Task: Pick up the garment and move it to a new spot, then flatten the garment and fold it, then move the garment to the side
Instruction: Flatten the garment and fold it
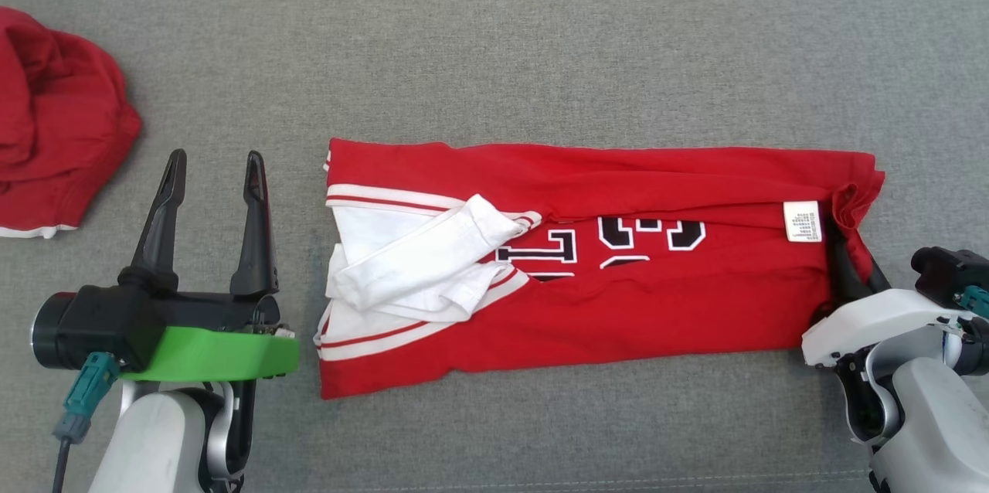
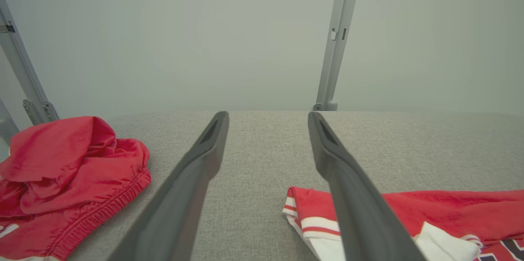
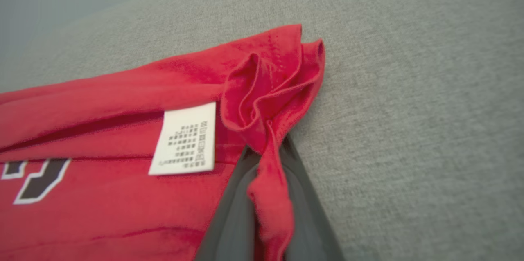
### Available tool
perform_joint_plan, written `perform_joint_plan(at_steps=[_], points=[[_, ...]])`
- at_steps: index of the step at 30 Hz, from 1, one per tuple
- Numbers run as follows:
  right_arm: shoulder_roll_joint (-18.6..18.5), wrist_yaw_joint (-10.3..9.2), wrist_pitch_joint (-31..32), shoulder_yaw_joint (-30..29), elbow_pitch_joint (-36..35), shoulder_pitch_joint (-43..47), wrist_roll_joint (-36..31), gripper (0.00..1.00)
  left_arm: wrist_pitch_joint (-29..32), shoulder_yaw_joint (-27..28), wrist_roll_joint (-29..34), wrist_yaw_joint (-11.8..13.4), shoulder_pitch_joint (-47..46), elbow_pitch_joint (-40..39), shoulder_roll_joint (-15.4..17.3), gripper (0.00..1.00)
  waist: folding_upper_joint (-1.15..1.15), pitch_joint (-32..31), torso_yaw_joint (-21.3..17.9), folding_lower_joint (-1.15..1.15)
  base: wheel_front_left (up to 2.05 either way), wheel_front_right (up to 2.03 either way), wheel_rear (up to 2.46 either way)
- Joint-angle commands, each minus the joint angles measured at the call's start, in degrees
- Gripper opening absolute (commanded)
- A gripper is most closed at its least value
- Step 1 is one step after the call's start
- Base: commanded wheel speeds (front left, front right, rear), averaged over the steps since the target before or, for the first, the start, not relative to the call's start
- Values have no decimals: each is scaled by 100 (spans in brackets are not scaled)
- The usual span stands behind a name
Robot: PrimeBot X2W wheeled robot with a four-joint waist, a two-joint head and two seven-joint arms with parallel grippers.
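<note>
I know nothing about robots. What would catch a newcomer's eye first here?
The red jersey, with white sleeves and black lettering, lies folded into a long strip across the middle of the grey surface. The right gripper pinches a bunched corner at its right end, beside a white care label, while the left gripper hangs open off its left end. A crumpled red garment sits at the far left edge.

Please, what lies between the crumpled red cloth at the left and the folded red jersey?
In the head view, the open left gripper stands between the crumpled red cloth and the jersey, over bare grey surface.
</note>
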Motion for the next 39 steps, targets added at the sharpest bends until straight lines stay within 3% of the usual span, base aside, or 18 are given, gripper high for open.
perform_joint_plan(at_steps=[1,12,19,26,31,32,39], points=[[30,-10,83,114,233,208,75,0,-21,40,83,-15,34,22,0,100,0,-45,-91,0,0,0,0],[-806,-10,-58,-699,170,-300,272,0,-20,48,152,-25,17,43,54,100,0,-53,-377,0,0,0,0],[-1005,-8,-57,-893,125,-480,172,0,-20,9,143,-2,-8,95,68,100,0,-90,-424,0,0,0,0],[-515,-6,196,-59,-1081,-607,-57,0,15,-9,97,23,55,101,90,100,0,-205,-531,0,0,0,0],[47,-5,625,770,-2113,-492,-153,0,55,-60,86,25,46,84,91,100,0,-240,-534,0,0,0,0],[320,-5,761,1139,-2371,-473,-100,0,57,-72,79,23,25,88,91,100,0,-240,-519,0,0,0,0],[927,-5,746,2079,-2311,-455,71,0,51,-174,65,19,-36,167,23,100,0,-238,-330,0,0,0,0]])
